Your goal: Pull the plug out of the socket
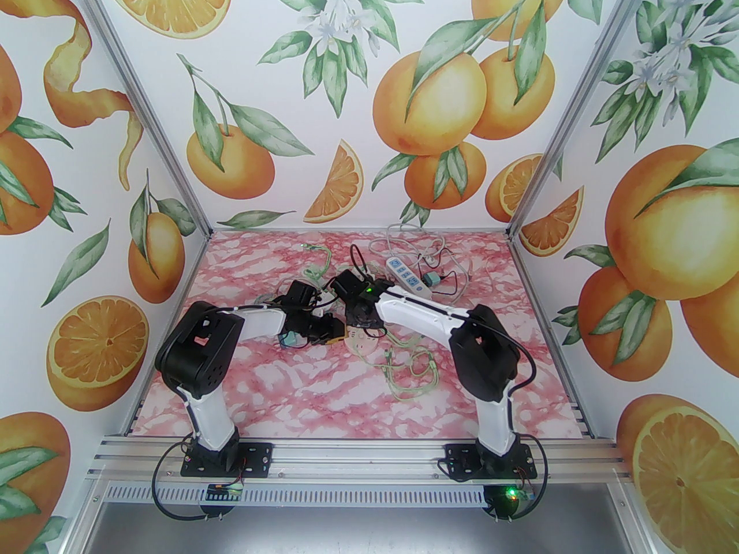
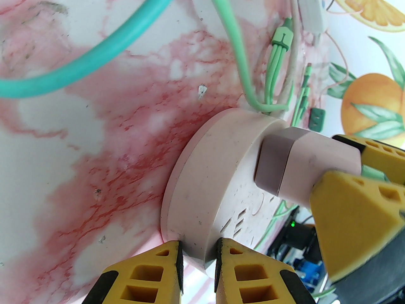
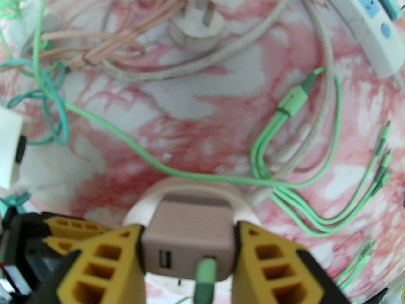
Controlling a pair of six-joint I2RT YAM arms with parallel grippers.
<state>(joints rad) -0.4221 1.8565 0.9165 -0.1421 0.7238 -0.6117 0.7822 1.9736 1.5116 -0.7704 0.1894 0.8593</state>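
closely paired at mid-table, the left gripper is pinched narrow on the rim of the round pink socket, while the right gripper has its fingers set wider, clamped on both sides of the plug, which sits against the socket's face. the left wrist view gives that joint side-on, whereas the right wrist view looks onto the plug's back, with a usb port, a green cable pushed in, and a white strip beyond.
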